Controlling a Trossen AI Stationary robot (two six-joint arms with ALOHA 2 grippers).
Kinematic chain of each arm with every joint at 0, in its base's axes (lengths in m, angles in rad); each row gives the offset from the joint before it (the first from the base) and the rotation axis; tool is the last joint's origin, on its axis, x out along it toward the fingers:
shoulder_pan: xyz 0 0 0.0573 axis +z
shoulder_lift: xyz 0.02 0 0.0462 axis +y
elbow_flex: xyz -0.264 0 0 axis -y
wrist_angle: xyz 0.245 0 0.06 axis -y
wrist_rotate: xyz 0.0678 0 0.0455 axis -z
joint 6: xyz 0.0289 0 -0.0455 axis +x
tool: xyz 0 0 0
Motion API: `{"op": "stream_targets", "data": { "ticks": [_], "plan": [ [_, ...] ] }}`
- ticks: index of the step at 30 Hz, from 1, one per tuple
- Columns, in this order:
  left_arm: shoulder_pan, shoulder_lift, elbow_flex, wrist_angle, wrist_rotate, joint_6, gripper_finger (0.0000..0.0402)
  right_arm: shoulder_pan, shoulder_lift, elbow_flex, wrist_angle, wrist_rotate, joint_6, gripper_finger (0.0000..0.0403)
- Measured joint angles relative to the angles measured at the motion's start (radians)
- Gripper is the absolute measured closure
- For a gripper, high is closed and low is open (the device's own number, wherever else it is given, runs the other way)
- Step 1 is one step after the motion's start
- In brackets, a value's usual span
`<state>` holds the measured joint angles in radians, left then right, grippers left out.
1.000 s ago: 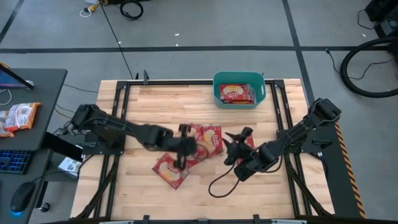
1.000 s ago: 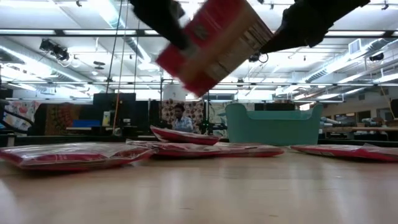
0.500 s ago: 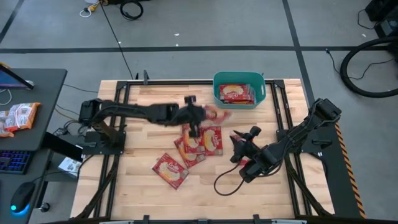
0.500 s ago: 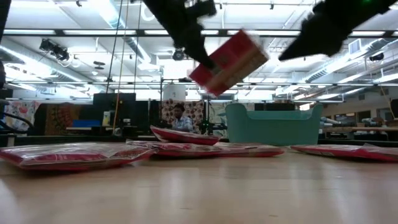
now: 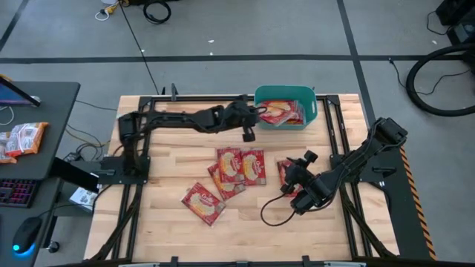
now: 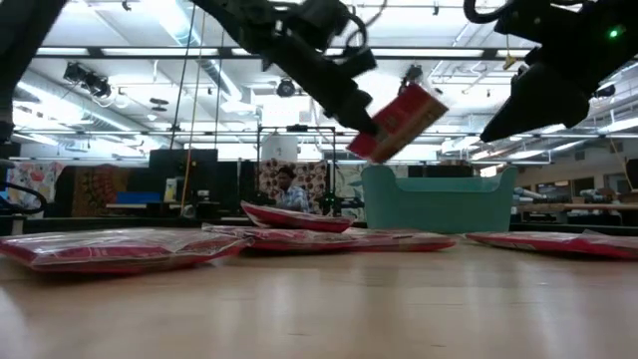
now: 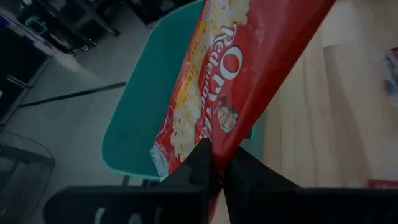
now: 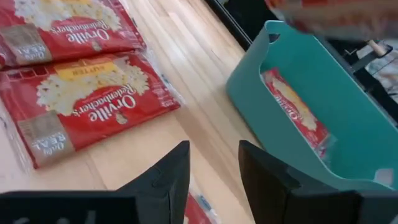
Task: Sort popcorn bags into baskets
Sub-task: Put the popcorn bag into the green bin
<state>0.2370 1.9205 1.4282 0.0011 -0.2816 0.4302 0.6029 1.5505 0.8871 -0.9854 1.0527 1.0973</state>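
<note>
At least one popcorn bag already lies inside the teal basket (image 5: 286, 107) at the upper centre of the frame; five more red bags (image 5: 240, 167) lie flat on the bench (image 5: 178, 133) (so most sorting remains). The left tool (image 5: 251, 117) pinches a carried bag (image 5: 269, 113) over the basket's left rim. The right tool (image 5: 297, 165), narrowly parted and empty, hovers over a bag at right.
</note>
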Motion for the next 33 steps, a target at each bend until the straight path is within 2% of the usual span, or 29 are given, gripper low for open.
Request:
{"op": "stream_targets", "data": {
  "ticks": [7, 10, 14, 18, 21, 25, 27, 29, 33],
  "plan": [
    [0.026, 0.174, 0.205, 0.006, 0.004, -0.067, 0.0377, -0.008, -0.026, 0.009, -0.106, 0.001, -0.006, 0.0261],
    [0.043, 0.230, 0.278, 0.014, -0.028, -0.111, 0.0377, -0.010, -0.047, 0.009, -0.118, 0.003, -0.009, 0.0261],
    [0.063, 0.280, 0.335, 0.012, -0.040, -0.220, 0.0376, -0.010, -0.060, 0.009, -0.114, 0.042, -0.019, 0.0261],
    [0.070, 0.296, 0.341, 0.007, -0.042, -0.315, 0.0373, -0.010, -0.062, 0.009, -0.107, 0.045, -0.019, 0.0261],
    [0.063, 0.296, 0.341, 0.008, -0.087, -0.340, 0.0352, -0.009, -0.062, 0.009, -0.089, 0.045, -0.021, 0.0261],
    [0.055, 0.296, 0.341, 0.026, -0.176, -0.387, 0.0297, -0.007, -0.062, 0.009, -0.089, 0.046, -0.023, 0.0261],
    [0.055, 0.296, 0.341, 0.028, -0.185, -0.432, 0.0267, -0.007, -0.062, 0.009, -0.089, 0.046, -0.024, 0.0261],
    [0.053, 0.296, 0.340, 0.027, -0.135, -0.445, 0.0239, -0.007, -0.062, 0.009, -0.089, 0.046, -0.027, 0.0261],
    [0.051, 0.271, 0.339, 0.020, 0.120, -0.375, 0.0200, -0.007, -0.062, 0.009, -0.090, 0.045, -0.027, 0.0261]
  ]
}}
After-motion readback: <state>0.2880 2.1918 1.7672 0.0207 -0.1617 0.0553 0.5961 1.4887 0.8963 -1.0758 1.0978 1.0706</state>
